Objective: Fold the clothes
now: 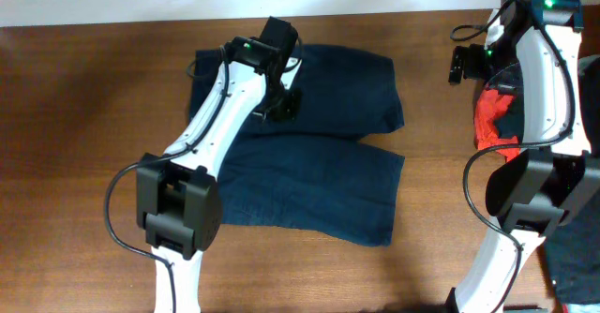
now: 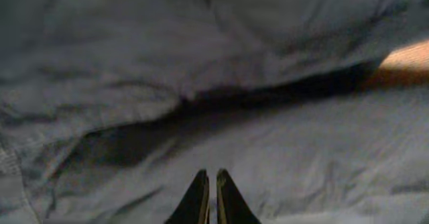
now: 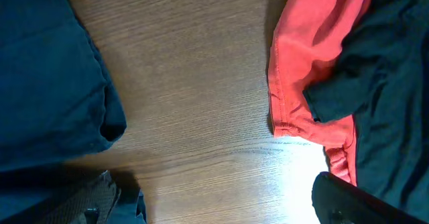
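The dark navy shorts (image 1: 323, 177) lie spread on the wooden table (image 1: 84, 116), both legs pointing right. My left gripper (image 1: 281, 104) hovers low over the upper leg near the waistband. In the left wrist view its fingertips (image 2: 199, 187) stand together over the wrinkled navy cloth (image 2: 281, 43), and nothing shows between them, so my left gripper (image 2: 209, 182) is shut. My right gripper (image 1: 464, 65) stands at the far right, open (image 3: 214, 207) over bare wood between the shorts' leg end (image 3: 47, 83) and an orange-red garment (image 3: 315, 63).
A pile at the right edge holds the orange-red garment (image 1: 492, 126), a black one (image 3: 385, 96) lying across it, and a dark blue cloth (image 1: 574, 252) further front. The right arm (image 1: 539, 154) stands over that pile.
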You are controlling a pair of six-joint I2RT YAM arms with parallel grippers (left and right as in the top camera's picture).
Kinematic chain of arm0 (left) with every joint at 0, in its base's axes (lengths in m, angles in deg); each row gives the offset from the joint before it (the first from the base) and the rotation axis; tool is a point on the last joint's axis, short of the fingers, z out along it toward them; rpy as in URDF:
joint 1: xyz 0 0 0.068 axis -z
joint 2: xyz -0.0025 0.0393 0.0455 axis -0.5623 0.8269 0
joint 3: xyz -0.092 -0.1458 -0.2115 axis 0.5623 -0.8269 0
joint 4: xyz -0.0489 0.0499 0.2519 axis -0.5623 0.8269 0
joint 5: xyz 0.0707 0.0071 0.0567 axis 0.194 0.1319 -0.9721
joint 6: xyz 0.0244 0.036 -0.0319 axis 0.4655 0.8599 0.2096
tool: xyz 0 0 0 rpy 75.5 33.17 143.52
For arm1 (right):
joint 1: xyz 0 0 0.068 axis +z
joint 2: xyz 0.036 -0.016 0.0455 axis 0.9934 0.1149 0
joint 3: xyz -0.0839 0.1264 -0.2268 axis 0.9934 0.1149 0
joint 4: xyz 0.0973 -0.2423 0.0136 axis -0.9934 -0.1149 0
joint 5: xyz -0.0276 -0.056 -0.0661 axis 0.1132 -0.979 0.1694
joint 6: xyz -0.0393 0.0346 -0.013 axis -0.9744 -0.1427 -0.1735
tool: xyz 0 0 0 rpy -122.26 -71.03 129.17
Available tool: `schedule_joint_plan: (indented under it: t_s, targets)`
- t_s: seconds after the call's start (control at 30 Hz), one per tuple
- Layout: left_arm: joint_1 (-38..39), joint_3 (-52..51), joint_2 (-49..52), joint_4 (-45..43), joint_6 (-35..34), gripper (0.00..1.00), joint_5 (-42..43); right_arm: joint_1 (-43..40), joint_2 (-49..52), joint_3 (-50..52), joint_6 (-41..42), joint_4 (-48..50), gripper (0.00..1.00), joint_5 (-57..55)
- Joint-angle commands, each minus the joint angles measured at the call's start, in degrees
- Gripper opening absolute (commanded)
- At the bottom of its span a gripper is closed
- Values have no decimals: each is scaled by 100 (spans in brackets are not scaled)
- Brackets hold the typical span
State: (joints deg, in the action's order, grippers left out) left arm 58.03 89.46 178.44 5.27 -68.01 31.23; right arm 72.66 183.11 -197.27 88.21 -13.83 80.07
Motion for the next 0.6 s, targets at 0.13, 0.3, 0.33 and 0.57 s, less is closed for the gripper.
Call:
schedule_joint_plan:
  t_s: [0.13,0.3,0.33,0.57]
  targets:
    - [15,-94,769,739,-96,7,376,-22,-44,-31,46,-15,99,-72]
    - [66,-94,1274,752,-96,7,988,-22,-44,-31,48,-15,99,-72]
    - [105,-96,1333,748,-96,7,988,-22,-44,-31,48,-15,99,-72]
    - [610,-81,1440,94,-98,7,1346,-22,-44,-31,48,-15,99,-72]
